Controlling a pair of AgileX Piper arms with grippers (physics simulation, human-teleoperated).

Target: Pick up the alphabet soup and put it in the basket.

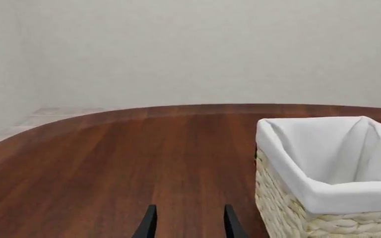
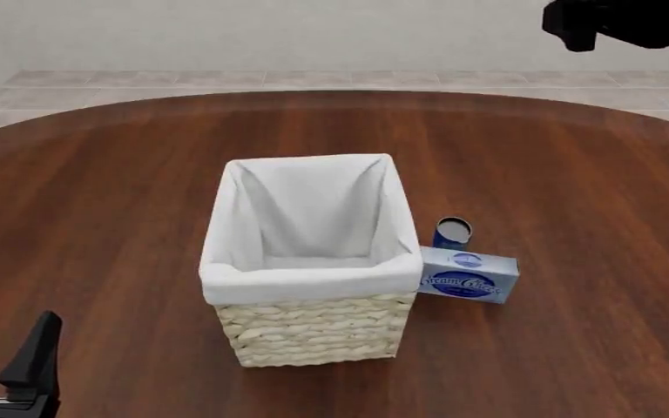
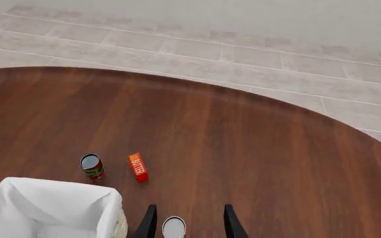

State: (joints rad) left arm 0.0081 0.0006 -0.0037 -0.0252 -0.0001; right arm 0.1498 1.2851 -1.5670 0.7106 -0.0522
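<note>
- My left claw (image 1: 187, 224): fingers spread, empty, low at the tabletop's (image 2: 567, 174) near left corner.
- My right claw (image 3: 187, 223): fingers parted, empty, raised above the alphabet soup (image 2: 453, 232).
- Alphabet soup: upright mid-tabletop, just right of the basket (image 2: 311, 279), touching the cream cheese box (image 2: 469, 275).

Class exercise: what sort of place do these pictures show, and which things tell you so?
Probably a simulated indoor room: a round wooden table holding a lined basket and groceries like the cream cheese box, a tiled floor, plain walls.
</note>
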